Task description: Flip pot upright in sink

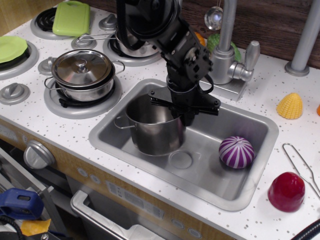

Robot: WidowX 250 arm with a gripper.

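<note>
Observation.image shows the pot point(152, 131) standing mouth-up on the floor of the sink point(250, 120), in the left half of the basin, just left of the round drain mark point(180, 160). One wire loop handle juts out on its left side. Its rim looks about level, though the base is partly hidden by the near wall, so I cannot be sure it sits quite flat.

The gripper point(184, 107) hangs over the pot's right rear rim. The jaws appear closed on that rim, but the black body blocks the contact, so I cannot tell for certain whether they hold it or are let go.

By my judgement the flip is all but done; what remains is to release and lift clear. The risk lies there. If the jaws rise while closed on the thin wall, or catch the rim going up, the light pot could tip back onto its side. A sideways pull could slide it across the smooth basin.

Inside the pot nothing can be seen; only its shiny inner wall shows. Besides the pot, the sink holds a purple striped ball point(236, 152) right of the drain, well apart from the pot. Toward the table's left edge a lidded pot point(83, 74) sits on a burner, contents hidden.
</note>
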